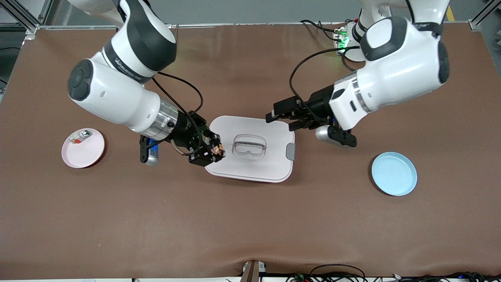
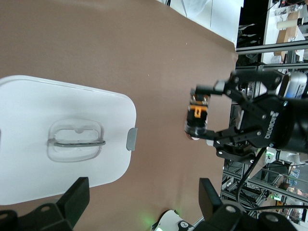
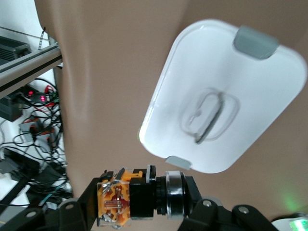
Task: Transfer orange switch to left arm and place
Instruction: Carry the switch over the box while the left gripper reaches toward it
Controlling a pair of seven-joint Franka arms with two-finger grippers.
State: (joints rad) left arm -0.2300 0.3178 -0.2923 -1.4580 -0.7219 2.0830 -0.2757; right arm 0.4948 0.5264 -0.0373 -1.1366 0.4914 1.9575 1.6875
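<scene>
Right gripper (image 1: 213, 150) clamps small black orange-ended switch (image 3: 139, 199) over edge of white lidded plastic box (image 1: 250, 150). Left gripper (image 1: 280, 117) spread, empty (over box's other end). Risk: misaligned handover drops switch onto lid.

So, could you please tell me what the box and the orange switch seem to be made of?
The box looks like smooth white plastic with a faint sheen, grey latches and a clear recessed handle. The orange switch, held in the right claw over the box's edge, seems to be black and orange moulded plastic with a shiny, probably metal, ring.
</scene>
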